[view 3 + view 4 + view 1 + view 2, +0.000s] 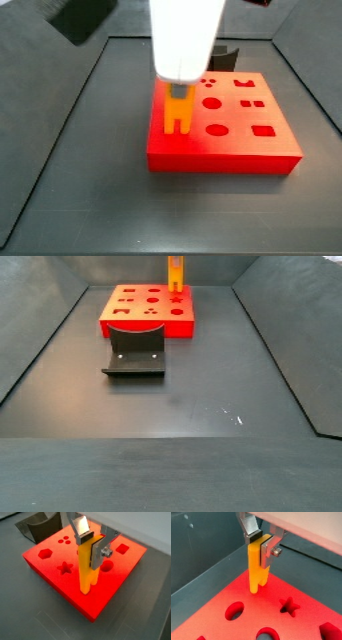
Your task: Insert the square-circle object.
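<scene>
My gripper point(90, 547) is shut on the upper end of the square-circle object point(85, 567), a long yellow-orange bar. The bar hangs upright with its forked end down. Its two prongs sit just over the top face of the red block point(60, 579), beside the star hole point(65, 568). I cannot tell whether the prongs touch the block. Both wrist views show the bar point(256, 567) between the silver fingers point(268, 547). In a side view the bar point(175, 112) is over the left part of the red block point(234, 140), under the white gripper body point(185, 40).
The red block point(140, 318) has several shaped holes, among them a circle point(211, 103), a square point(263, 130) and a hexagon point(45, 553). The dark fixture point(134, 356) stands on the floor next to the block. Grey bin walls point(40, 346) surround the floor.
</scene>
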You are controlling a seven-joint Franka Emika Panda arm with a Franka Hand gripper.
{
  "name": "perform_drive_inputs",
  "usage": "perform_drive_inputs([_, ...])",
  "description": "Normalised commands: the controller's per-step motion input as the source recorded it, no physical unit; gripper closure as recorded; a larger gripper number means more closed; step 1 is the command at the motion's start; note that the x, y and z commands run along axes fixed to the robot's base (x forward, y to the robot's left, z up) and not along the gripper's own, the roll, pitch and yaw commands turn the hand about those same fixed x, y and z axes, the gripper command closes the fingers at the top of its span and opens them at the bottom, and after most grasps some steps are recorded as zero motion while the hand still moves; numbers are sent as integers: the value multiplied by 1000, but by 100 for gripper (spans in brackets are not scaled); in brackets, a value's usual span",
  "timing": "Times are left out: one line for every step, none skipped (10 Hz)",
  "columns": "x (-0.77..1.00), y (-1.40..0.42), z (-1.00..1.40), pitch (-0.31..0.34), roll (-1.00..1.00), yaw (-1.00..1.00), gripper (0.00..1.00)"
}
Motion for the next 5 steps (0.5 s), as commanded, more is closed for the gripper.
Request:
perform_drive_inputs([-94, -40, -780, -53, 154, -6, 100])
perform_drive_inputs([-177, -40, -966, -114, 109, -74, 100])
perform_drive_inputs([-146, -129, -943, -147, 97, -97, 100])
perform_drive_inputs([0, 0, -91, 0, 13, 0, 100])
perform_drive_inputs([0, 0, 0, 0, 0, 0, 100])
